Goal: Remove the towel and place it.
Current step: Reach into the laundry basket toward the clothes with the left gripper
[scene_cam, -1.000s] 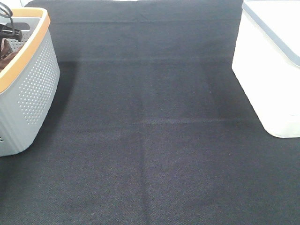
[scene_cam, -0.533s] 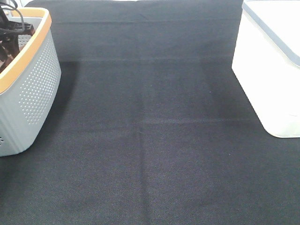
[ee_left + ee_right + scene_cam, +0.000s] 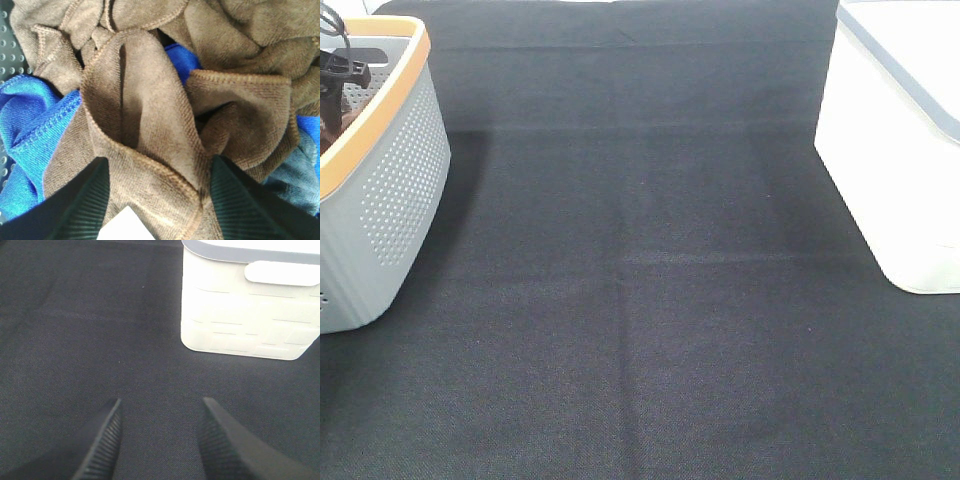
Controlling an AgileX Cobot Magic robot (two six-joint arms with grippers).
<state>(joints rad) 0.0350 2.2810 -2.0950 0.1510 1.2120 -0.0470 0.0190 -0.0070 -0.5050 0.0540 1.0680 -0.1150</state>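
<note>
Straddling the brown towel (image 3: 145,100) with my left gripper (image 3: 160,161) spread wide, fold right between the fingers (image 3: 75,205), so closing should pinch it.

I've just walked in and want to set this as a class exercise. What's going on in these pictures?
The left end effector is down inside the grey basket, its jaws open on either side of a fold of a brown towel that lies bunched with a blue towel. Nothing is lifted yet. The right end effector hangs open above the black table cover, near the white bin.
</note>
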